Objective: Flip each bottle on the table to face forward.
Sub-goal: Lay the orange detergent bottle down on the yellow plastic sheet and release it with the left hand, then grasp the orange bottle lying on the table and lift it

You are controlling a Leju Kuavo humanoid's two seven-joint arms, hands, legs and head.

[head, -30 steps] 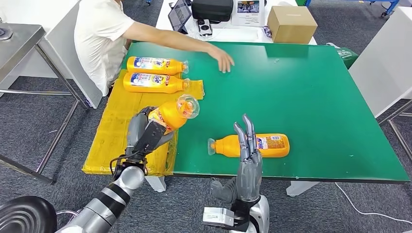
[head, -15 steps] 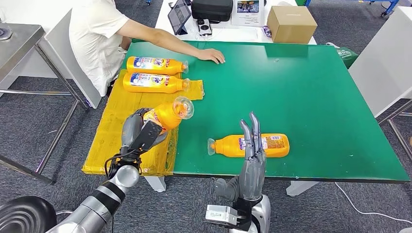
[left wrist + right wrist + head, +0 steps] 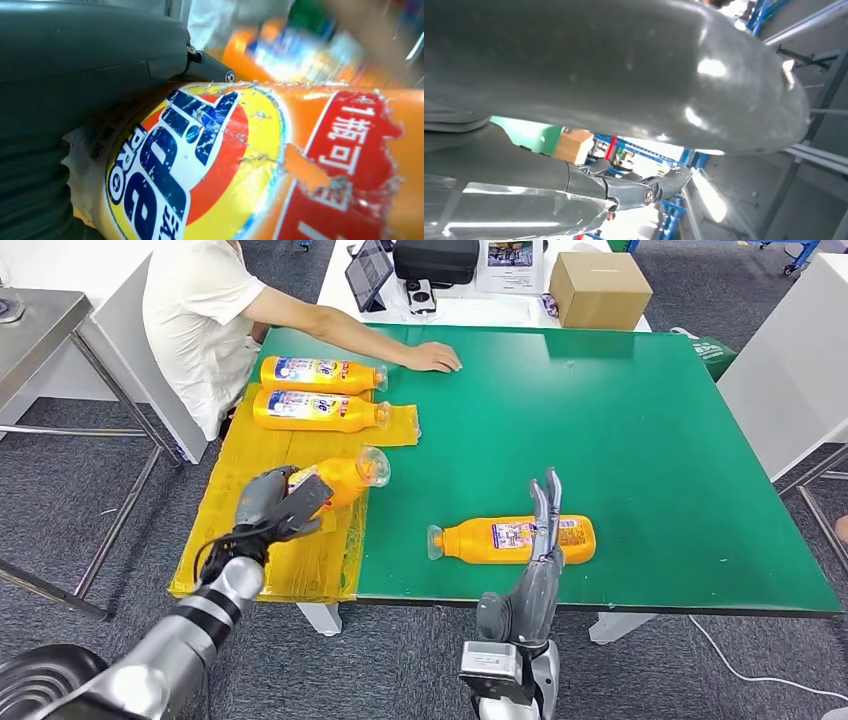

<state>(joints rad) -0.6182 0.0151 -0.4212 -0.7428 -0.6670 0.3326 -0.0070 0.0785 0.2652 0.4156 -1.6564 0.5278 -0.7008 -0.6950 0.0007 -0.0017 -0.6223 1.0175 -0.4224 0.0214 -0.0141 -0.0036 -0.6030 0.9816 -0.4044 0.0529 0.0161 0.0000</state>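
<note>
Head view: left hand (image 3: 272, 505) grasps an orange plastic detergent bottle (image 3: 345, 478) low over the yellow sheet (image 3: 240, 490) at the green table (image 3: 640, 430)'s near-left edge; best set it down label-up, beside two laid bottles (image 3: 315, 392). Right hand (image 3: 538, 570) upright, fingers straight, empty, before another orange bottle (image 3: 515, 538). A person's hand (image 3: 432, 357) rests far off. Left wrist view: the label (image 3: 210, 165) faces camera.

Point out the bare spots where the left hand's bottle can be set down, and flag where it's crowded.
The left hand holds a bottle over the yellow sheet. Free: the sheet beside it, nearer than the two shelved bottles; and the green table beyond the lying bottle, out to the right edge. Crowded: the far-left corner, with those bottles and a person's hand.
</note>
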